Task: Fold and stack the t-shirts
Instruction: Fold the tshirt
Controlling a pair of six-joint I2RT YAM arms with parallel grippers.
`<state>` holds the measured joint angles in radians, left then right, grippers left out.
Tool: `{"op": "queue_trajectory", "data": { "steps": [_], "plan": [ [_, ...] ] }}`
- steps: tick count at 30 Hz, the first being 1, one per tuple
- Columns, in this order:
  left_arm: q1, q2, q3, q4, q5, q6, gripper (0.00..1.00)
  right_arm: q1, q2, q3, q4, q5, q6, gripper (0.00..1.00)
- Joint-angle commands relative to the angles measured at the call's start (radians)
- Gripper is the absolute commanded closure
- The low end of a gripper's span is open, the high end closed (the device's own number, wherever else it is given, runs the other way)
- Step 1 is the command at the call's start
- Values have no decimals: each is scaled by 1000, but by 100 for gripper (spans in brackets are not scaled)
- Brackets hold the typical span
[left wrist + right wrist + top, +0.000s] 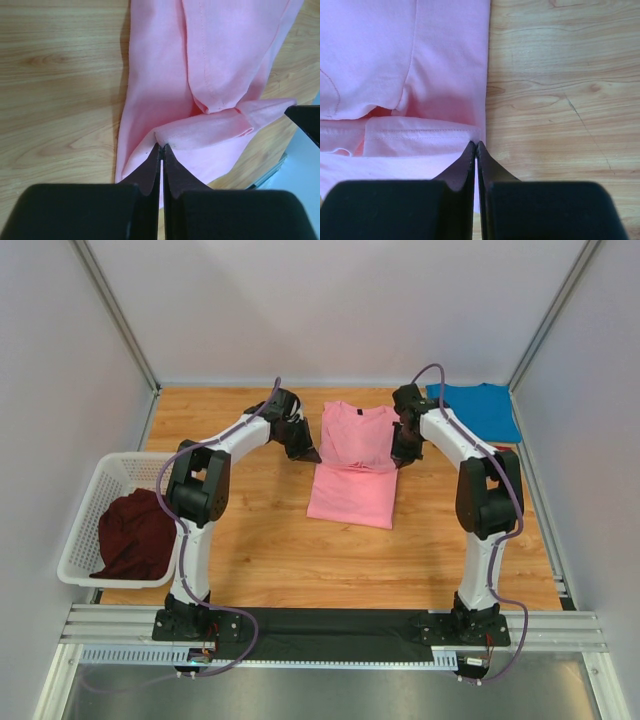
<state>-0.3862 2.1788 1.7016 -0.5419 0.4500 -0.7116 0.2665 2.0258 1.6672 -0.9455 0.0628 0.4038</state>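
Note:
A pink t-shirt lies in the middle of the table, its lower half lifted and partly folded over the upper half. My left gripper is shut on the shirt's left edge, and in the left wrist view the hem fold is pinched at its tips. My right gripper is shut on the shirt's right edge, where a hemmed fold meets its tips. A blue t-shirt lies flat at the back right. A maroon t-shirt is bunched in the basket.
A white lattice basket stands at the left edge of the wooden table. Grey walls enclose the back and sides. An aluminium rail with the arm bases runs along the near edge.

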Motion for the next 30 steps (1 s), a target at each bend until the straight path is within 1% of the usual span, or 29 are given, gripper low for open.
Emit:
{"op": "queue_trajectory", "data": {
  "steps": [1, 7, 9, 14, 16, 17, 19, 20, 21, 22, 23, 25, 26, 27, 28, 30],
  "plan": [
    [6, -14, 55, 8, -28, 4, 100, -15, 5, 40, 24, 12, 7, 100],
    [6, 15, 75, 19, -5, 1, 100, -19, 27, 54, 28, 0, 7, 100],
    [6, 33, 90, -6, -8, -2, 100, -21, 37, 57, 31, -4, 6, 99],
    [6, 49, 98, -1, -5, -3, 100, -23, 63, 77, 33, -9, -2, 97],
    [7, 52, 111, 0, -10, -2, 92, -30, 83, 111, 28, -11, 3, 96],
    [7, 55, 121, -16, -20, 0, 90, -33, 88, 123, 22, -14, 3, 94],
    [13, 58, 151, -35, -33, 1, 83, -46, 105, 175, -1, -15, 15, 91],
    [17, 58, 162, -61, -45, 1, 79, -49, 108, 190, -18, -18, 15, 86],
    [20, 55, 174, -78, -51, 3, 73, -50, 108, 206, -28, -15, 17, 83],
    [23, 50, 182, -90, -59, 15, 57, -50, 99, 215, -32, -8, 15, 80],
    [24, 26, 190, -110, -82, 26, 57, -50, 88, 210, -35, -8, 12, 77],
    [21, -7, 184, -118, -112, 47, 56, -50, 50, 184, -32, -6, 9, 74],
    [20, -51, 141, -90, -125, 60, 56, -52, 34, 149, -26, -3, 9, 74],
    [17, -75, 112, -66, -126, 63, 57, -50, 15, 122, -16, -6, 10, 74],
    [10, -95, 51, -41, -123, 67, 57, -49, -21, 96, -4, -26, 12, 75],
    [3, -139, 1, 22, -99, 80, 59, -47, -55, 16, 37, -47, 15, 79]
  ]
}}
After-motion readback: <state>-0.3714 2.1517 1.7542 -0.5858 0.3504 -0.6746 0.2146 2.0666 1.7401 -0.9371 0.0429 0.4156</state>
